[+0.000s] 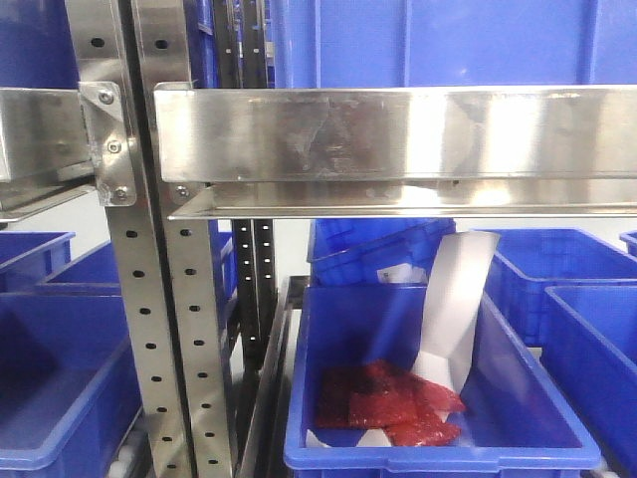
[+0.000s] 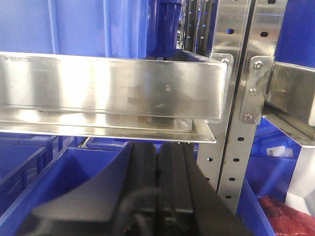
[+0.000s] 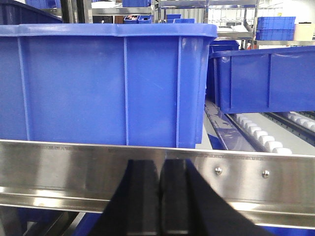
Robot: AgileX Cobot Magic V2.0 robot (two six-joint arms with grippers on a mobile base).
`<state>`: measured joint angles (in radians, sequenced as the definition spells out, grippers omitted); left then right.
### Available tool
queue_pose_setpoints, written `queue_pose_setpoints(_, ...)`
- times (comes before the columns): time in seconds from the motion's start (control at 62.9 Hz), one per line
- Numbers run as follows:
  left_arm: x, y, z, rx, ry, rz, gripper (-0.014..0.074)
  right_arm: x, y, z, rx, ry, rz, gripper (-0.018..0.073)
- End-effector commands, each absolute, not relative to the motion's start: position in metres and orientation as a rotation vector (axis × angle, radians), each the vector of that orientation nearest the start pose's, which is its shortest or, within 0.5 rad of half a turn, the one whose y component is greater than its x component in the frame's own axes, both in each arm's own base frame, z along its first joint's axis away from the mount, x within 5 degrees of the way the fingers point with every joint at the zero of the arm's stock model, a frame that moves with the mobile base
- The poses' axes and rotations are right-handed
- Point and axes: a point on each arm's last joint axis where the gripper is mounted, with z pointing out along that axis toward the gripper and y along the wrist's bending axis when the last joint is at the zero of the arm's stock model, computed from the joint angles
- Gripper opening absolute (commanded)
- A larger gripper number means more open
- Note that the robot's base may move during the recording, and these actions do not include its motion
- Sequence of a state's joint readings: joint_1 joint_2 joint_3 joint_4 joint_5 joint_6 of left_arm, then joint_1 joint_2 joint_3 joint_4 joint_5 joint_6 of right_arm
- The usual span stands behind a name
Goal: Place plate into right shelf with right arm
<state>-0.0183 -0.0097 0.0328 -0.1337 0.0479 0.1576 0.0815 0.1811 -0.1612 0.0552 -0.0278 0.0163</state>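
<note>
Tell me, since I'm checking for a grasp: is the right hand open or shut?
Shut and empty: in the right wrist view, the right hand shows its fingers pressed together, nothing between them.

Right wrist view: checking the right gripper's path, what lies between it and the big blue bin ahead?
A steel shelf beam runs across between the shut right gripper and the blue bin.

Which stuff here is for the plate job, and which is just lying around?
For the job:
right gripper, shut, empty
steel shelf
The plate is not in view.

Just lying around:
red packets
white paper
blue bin holding them
left gripper, shut
</note>
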Motion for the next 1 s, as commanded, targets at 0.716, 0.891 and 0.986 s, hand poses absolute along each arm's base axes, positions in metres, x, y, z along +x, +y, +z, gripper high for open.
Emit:
queue_pose_setpoints(0.716,0.056,-0.001,0.203,0.016,1.465,-0.005,-0.0128,0.054,0.002,0.215,0.029,1.420,0.113,0.0052)
queue_pose_setpoints(0.891,0.056,-0.001,0.203,0.016,1.465,-0.005,-0.0128,0.054,0.002,0.215,0.029,1.420,0.113,0.0052)
queue_pose_setpoints(0.986,0.056,-0.001,0.203,0.016,1.465,-0.005,-0.0128,0.054,0.002,0.215,0.029,1.420,0.113,0.0052)
